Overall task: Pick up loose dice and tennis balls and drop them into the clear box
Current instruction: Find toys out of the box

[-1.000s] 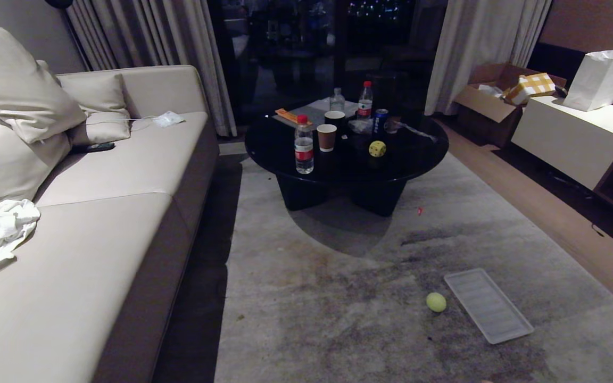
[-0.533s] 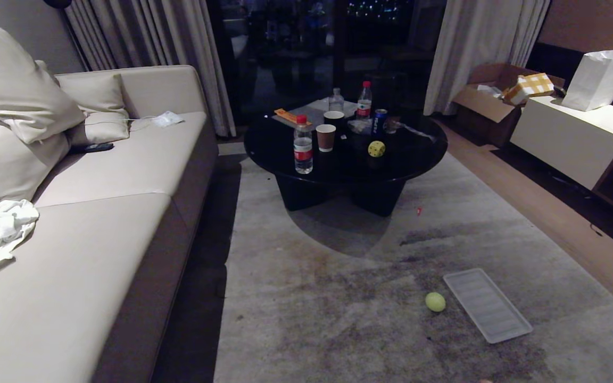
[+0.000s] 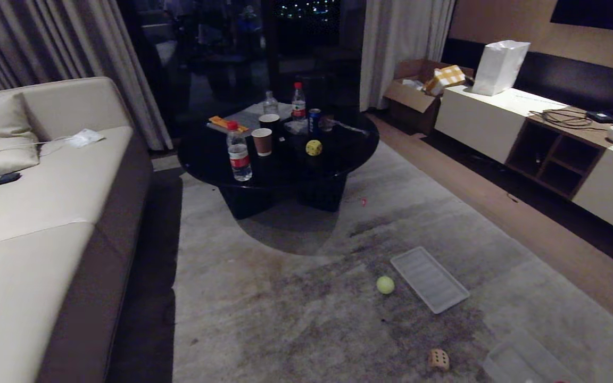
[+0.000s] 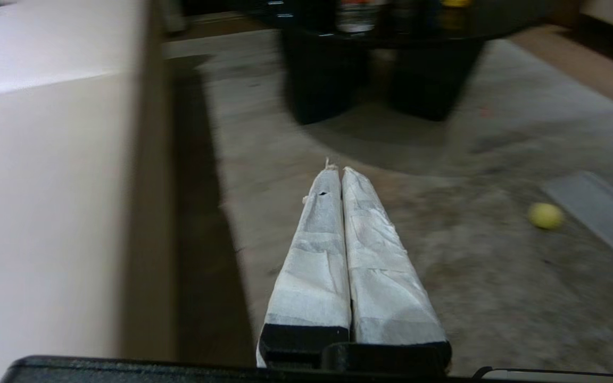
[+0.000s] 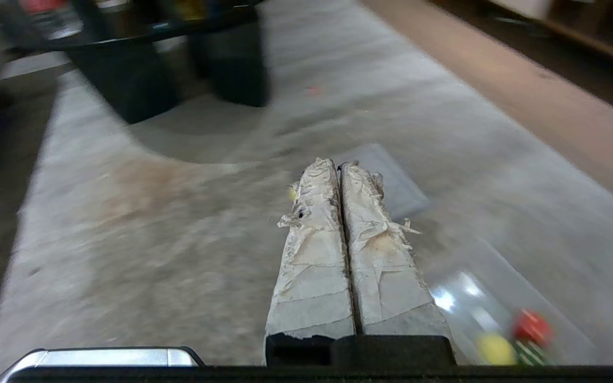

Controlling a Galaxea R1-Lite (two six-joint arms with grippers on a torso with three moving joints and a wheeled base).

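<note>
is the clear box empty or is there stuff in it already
Not empty. The right wrist view shows the clear box on the rug holding a red piece and a yellow one; what exactly they are, cannot tell.

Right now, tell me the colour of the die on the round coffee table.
Yellow with dark pips; the die shows best in the head view.

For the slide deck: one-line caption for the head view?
Living-room rug with a tennis ball beside a flat clear lid, beige die nearby, yellow die on the black table.
</note>
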